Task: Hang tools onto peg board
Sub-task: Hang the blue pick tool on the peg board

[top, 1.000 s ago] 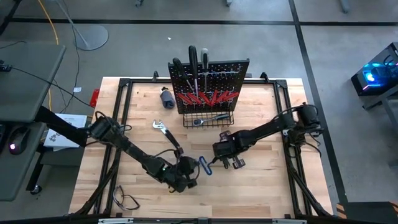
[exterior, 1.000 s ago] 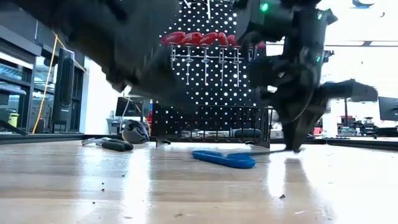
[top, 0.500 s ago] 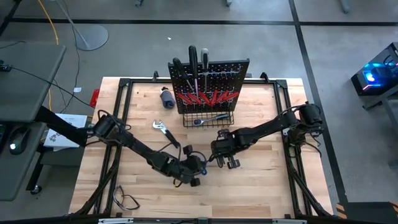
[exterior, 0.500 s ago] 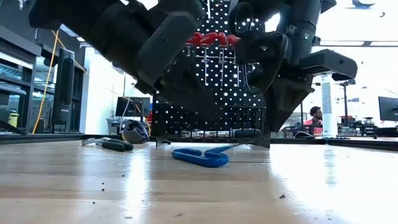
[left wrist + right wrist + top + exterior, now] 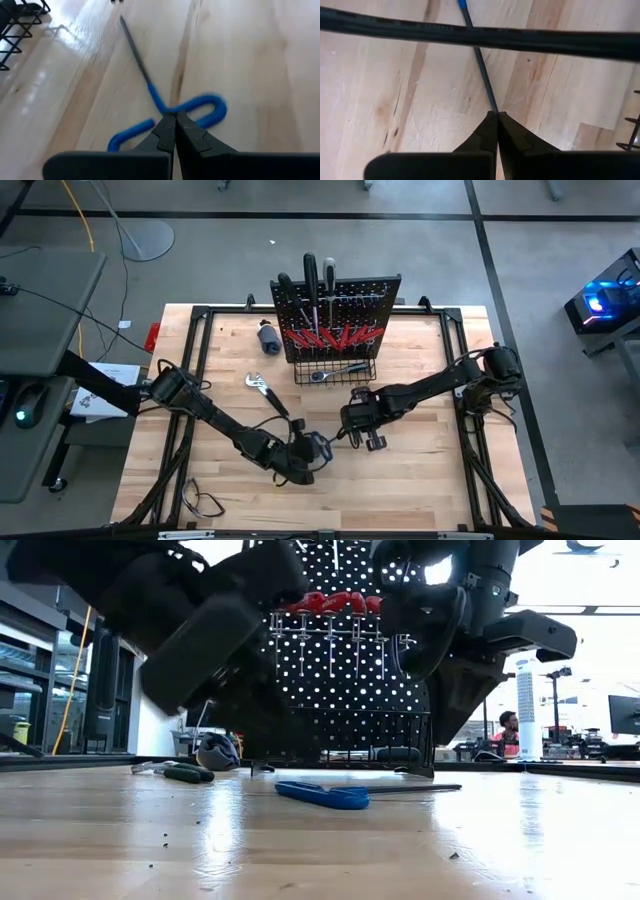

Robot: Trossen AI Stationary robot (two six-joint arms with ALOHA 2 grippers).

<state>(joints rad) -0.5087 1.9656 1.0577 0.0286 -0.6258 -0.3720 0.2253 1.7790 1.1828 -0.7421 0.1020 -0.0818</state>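
Blue-handled T-shaped tool point(image 5: 165, 112), light, rigid and slippery-shafted, lies flat between the closed, empty left gripper point(image 5: 175, 131) and right gripper point(image 5: 497, 129); grasp the handle.

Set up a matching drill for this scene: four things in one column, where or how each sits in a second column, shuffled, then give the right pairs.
Things:
1. blue-handled T-shaped tool
2. red-handled screwdrivers
3. silver wrench
4. left gripper

Places or states:
A. hanging in a row on the peg board
B. lying flat on the table between the two arms
C. shut, tips at the blue handle
D. lying on the table to the left of the wire basket

Pairs: 1-B, 2-A, 3-D, 4-C
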